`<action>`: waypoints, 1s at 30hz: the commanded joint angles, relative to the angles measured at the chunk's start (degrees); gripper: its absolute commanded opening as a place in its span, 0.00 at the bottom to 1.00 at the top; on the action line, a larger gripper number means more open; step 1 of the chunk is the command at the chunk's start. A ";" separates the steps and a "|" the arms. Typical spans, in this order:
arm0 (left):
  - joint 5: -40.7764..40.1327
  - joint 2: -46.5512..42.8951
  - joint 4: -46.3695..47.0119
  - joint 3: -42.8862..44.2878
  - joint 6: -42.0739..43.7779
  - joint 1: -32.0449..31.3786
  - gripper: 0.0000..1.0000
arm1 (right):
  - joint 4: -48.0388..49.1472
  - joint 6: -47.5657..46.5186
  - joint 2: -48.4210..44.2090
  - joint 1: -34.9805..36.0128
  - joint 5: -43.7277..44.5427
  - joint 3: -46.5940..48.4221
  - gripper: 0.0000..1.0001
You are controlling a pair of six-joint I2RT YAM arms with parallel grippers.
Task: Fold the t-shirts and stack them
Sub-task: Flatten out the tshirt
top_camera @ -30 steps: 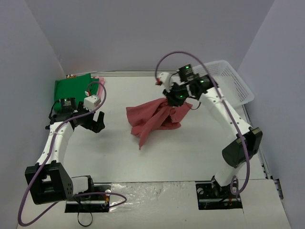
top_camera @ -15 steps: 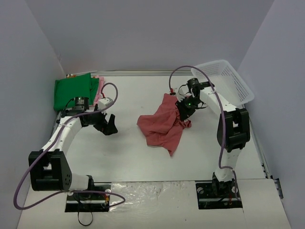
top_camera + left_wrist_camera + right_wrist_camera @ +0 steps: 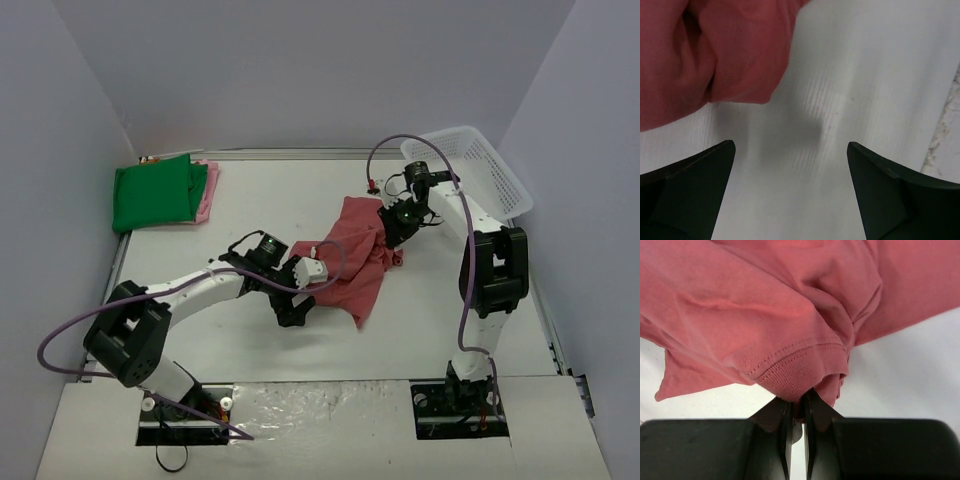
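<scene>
The dusty-red t-shirt (image 3: pixel 350 262) lies crumpled at the table's middle. My right gripper (image 3: pixel 392 229) is shut on its ribbed collar edge (image 3: pixel 790 375) at the shirt's right side. My left gripper (image 3: pixel 297 308) is open and empty, low over the table just left of the shirt's near hem; a fold of red cloth (image 3: pixel 715 55) lies ahead of its fingers (image 3: pixel 685 195). The green t-shirt (image 3: pixel 155 194) lies folded at the far left on top of the pale pink one (image 3: pixel 208 190), of which only an edge shows.
A white mesh basket (image 3: pixel 470 170) stands at the far right, behind my right arm. The grey walls close in the table on the left, back and right. A taped strip runs along the near edge.
My left arm has swung from the far left across to the shirt's near left edge. My right gripper has pulled the collar lower and to the right, spreading the shirt.
</scene>
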 commanded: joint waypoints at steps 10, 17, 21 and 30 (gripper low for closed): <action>-27.73 7.03 8.47 6.43 -0.71 -7.07 0.94 | -1.06 1.07 0.70 -2.61 1.68 -0.51 0.00; -28.18 12.20 9.98 9.24 -0.62 -11.37 0.94 | -0.97 1.25 1.85 -2.70 3.35 -0.69 0.00; -23.79 15.99 9.80 11.17 -2.37 -11.99 0.94 | -0.88 1.07 1.59 -2.70 3.35 -0.95 0.00; -25.71 23.29 2.69 18.64 -1.59 -14.10 0.68 | -0.44 0.98 1.50 -2.70 4.40 -1.57 0.00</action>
